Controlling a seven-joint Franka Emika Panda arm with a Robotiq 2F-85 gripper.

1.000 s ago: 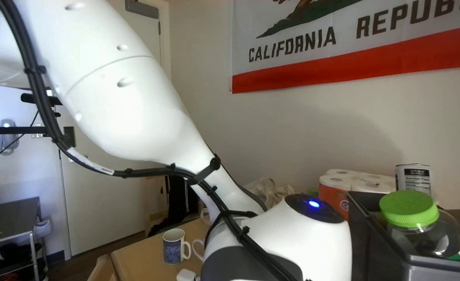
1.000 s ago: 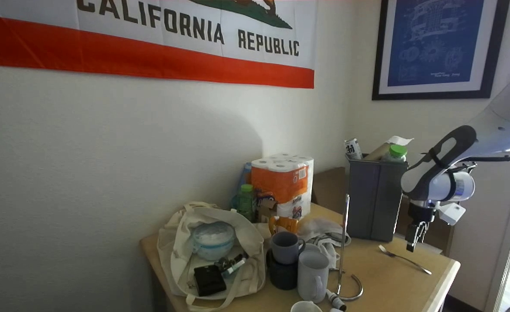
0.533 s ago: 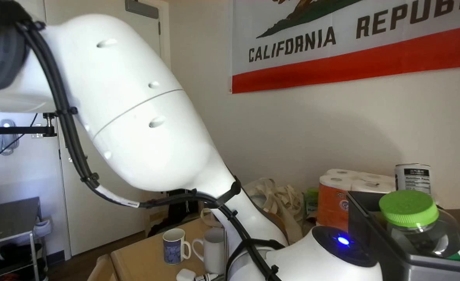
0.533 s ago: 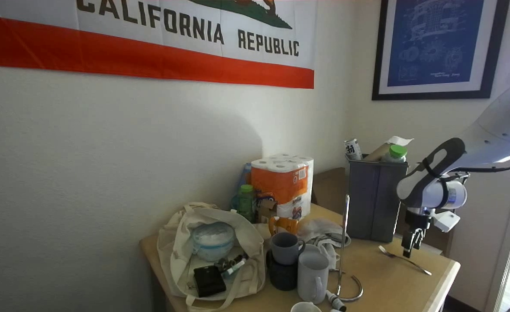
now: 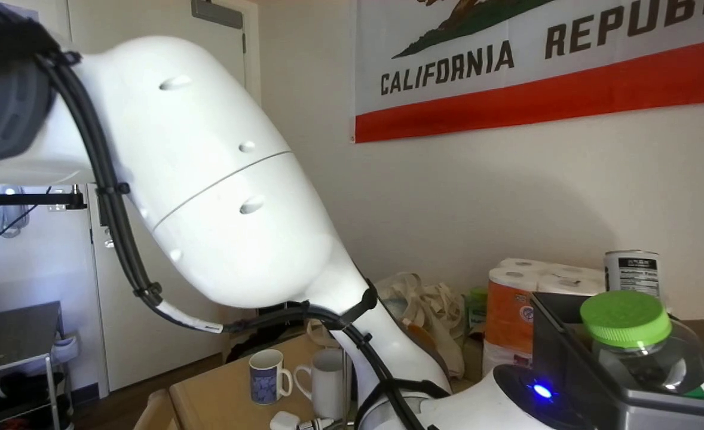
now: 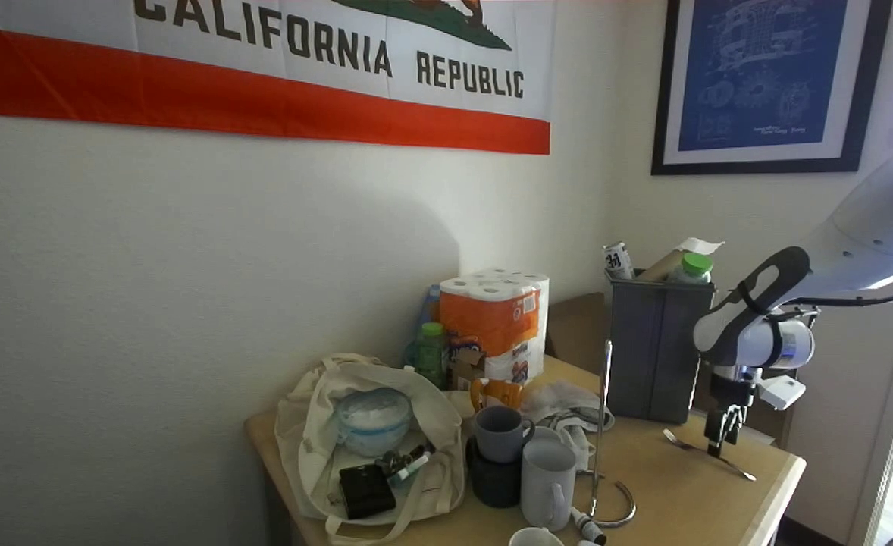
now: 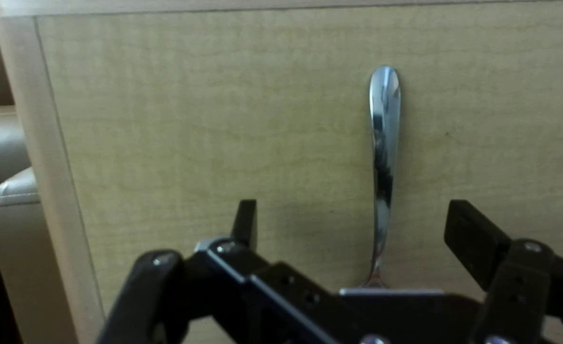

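Observation:
A metal fork (image 7: pixel 385 129) lies on the wooden table (image 6: pixel 666 508), its handle pointing up in the wrist view. My gripper (image 7: pixel 351 222) stands open above it, with the fork's handle running between the spread fingers (image 7: pixel 472 239), closer to the right-hand one. Neither finger visibly touches the fork, and nothing is held. The gripper's body hides the tines in the wrist view. In an exterior view the gripper (image 6: pixel 722 441) points down low over the middle of the fork (image 6: pixel 738 470); its height above the table is hard to judge. Elsewhere the gripper falls outside the picture.
A tall dark bin (image 6: pixel 647 349) holding a green-lidded jar (image 5: pixel 627 322) stands beside the arm. Left of the fork are a chrome stand (image 6: pixel 604 409), a grey mug (image 6: pixel 549 485) and a tote bag (image 6: pixel 302 455). The table's edge (image 7: pixel 54 143) runs along the wrist view's left.
My gripper has come down toward the fork and shifted slightly left in an exterior view, slowing in the last half second. The jaws have stayed open, and the fork has not moved.

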